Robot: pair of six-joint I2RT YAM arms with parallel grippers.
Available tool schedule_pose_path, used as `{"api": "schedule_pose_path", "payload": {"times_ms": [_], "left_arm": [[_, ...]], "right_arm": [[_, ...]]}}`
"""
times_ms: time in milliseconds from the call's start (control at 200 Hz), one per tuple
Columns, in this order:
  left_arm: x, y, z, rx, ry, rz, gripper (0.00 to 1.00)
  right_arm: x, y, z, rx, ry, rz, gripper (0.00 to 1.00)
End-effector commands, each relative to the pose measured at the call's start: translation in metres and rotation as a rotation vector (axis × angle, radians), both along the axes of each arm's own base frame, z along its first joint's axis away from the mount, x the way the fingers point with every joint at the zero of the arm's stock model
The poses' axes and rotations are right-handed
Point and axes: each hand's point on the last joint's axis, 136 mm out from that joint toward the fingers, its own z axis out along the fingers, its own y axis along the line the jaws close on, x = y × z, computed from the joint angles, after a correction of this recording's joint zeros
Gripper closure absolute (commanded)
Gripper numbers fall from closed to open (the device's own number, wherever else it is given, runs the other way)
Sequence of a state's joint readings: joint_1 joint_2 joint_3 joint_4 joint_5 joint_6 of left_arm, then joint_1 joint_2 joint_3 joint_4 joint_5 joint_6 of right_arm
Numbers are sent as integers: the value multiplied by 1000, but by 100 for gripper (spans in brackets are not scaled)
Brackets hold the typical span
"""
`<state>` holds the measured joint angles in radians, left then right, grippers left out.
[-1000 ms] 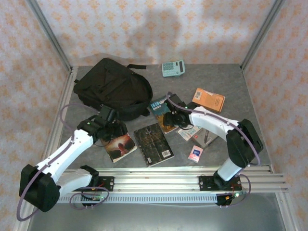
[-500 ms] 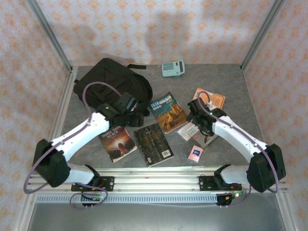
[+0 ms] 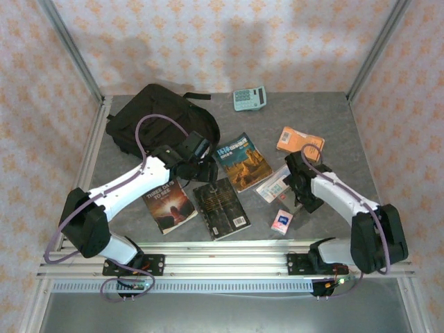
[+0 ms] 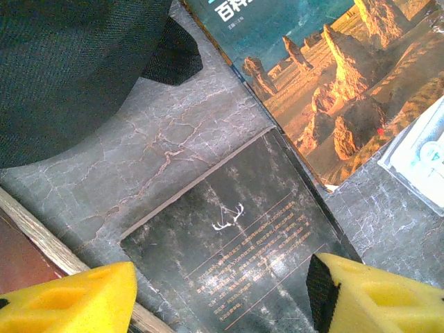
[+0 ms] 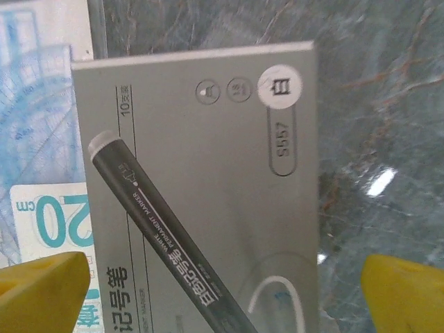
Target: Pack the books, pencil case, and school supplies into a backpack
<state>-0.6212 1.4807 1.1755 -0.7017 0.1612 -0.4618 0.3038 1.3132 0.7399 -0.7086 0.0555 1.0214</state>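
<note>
Backpack (image 3: 163,125) lies far left on the tabletop (image 3: 326,114), with three books (image 3: 168,205) flat just near-right of it.
Left claw (image 4: 222,298) hangs spread over the black-grey book (image 4: 236,277), gripping nothing. Right claw (image 5: 222,291) gapes wide above a grey marker box (image 5: 208,187), also empty.

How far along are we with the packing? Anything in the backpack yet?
Nothing looks packed yet. The backpack sits back left; the reddish book, black-grey book, blue-and-orange book, calculator, orange booklet and pink-and-blue packet all lie on the table outside it. Nothing is gripped: the left gripper hovers open over the black-grey book, the right gripper open over a grey marker box. All packing remains.
</note>
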Motion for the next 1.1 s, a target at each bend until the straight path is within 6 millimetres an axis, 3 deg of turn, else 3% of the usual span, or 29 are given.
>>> {"api": "schedule_pose_path", "payload": {"times_ms": [0, 360, 445, 656, 856, 941, 1056, 1091], "left_arm": [[0, -1, 0, -9, -12, -14, 33], [-3, 0, -8, -13, 5, 1, 35], [-2, 2, -3, -6, -4, 4, 35], [4, 2, 19, -11, -34, 16, 34], [16, -4, 45, -53, -56, 38, 33], [22, -4, 60, -95, -60, 51, 31], [36, -7, 80, -221, -56, 80, 27], [40, -8, 87, -272, -46, 112, 19]], "right_arm": [[13, 6, -6, 32, -32, -3, 0], [12, 10, -40, 38, 60, 8, 0], [12, 9, -39, 27, 70, 18, 6], [20, -4, 8, -55, -23, 76, 18], [32, 10, 50, -43, -139, 225, 23], [45, 36, 73, -24, -244, 406, 24], [56, 99, 117, 75, -456, 741, 27], [55, 116, 130, 83, -502, 823, 28]]}}
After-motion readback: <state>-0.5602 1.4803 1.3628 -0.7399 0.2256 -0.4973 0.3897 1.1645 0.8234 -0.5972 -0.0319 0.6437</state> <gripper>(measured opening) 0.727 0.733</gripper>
